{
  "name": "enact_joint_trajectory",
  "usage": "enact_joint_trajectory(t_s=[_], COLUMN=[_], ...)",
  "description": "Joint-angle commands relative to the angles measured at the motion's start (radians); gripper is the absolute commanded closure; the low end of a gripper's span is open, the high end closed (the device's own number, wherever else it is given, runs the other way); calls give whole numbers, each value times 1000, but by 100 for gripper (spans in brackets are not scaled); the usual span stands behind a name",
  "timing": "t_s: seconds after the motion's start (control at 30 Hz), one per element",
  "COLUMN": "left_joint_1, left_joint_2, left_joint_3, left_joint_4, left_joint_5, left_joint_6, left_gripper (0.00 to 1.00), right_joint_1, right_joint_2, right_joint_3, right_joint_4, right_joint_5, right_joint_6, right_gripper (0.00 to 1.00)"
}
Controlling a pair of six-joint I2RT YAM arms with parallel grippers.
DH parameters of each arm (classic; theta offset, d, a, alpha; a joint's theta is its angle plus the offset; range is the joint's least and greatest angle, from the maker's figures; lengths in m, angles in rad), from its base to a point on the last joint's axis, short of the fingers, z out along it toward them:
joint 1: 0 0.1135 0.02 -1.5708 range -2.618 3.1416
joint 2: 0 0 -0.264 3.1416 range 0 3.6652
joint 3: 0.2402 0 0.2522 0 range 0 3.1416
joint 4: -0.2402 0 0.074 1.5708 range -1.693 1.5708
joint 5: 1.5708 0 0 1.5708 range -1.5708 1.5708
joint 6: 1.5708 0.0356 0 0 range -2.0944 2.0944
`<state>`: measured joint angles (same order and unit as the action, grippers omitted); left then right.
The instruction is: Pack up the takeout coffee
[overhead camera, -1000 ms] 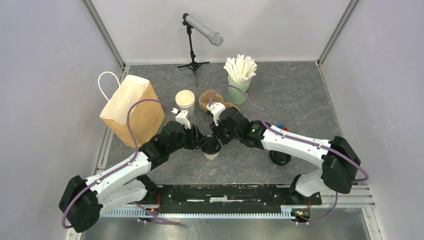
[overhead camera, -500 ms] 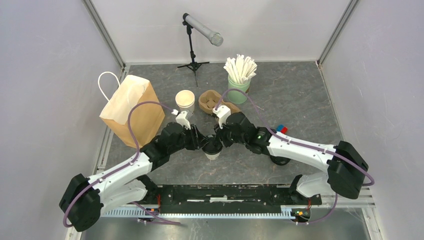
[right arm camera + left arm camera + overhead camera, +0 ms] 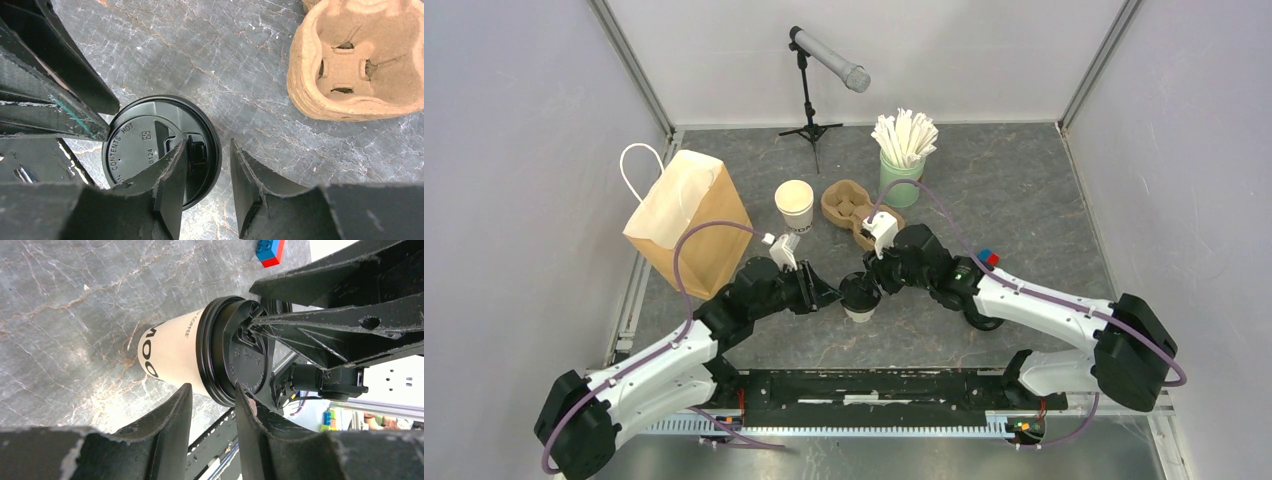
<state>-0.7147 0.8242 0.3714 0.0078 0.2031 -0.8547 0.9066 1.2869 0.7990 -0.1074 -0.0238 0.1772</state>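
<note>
A bag (image 3: 686, 215) stands at the left edge of the table (image 3: 1024, 200). To its right the left claw (image 3: 824, 293) reaches in low, fingers a little spread and pinching nothing. Its tips sit right at the left edge of the lid on the coffee (image 3: 860, 297); whether they touch it I cannot tell. Behind this claw stands a stack of cups (image 3: 794, 203).

The coffee stands upright on the table near the middle, between the two claws, with its black lid on and dark print on its white side.

The right claw (image 3: 871, 283) comes at it from the right and is also spread. One finger lies over the lid beside the sip hole and the other hangs outside the rim, so the rim sits in the gap without being squeezed.

Behind the right claw lies a brown carrier (image 3: 849, 203). Further right, a red-and-blue block (image 3: 988, 258) lies just beside the right arm.
</note>
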Motion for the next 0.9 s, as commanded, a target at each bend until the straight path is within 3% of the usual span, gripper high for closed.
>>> enact_joint_trajectory(t_s=[0.0, 0.2, 0.47, 0.87], left_joint_1=[-5, -4, -3, -3], left_joint_2=[-4, -18, -52, 19], left_joint_3=[-19, -16, 20, 69], left_joint_4=[-29, -26, -44, -12], left_joint_5=[56, 44, 8, -15], left_joint_6=[-47, -40, 19, 79], left_gripper=[56, 49, 40, 42], right_joint_1=[-12, -13, -12, -12], right_joint_2=[-21, -43, -99, -129], right_joint_3=[2, 45, 96, 53], right_joint_4=[-51, -107, -163, -6], right_joint_5=[-2, -16, -46, -192], right_joint_6=[-37, -34, 3, 94], right_gripper=[55, 44, 44, 83])
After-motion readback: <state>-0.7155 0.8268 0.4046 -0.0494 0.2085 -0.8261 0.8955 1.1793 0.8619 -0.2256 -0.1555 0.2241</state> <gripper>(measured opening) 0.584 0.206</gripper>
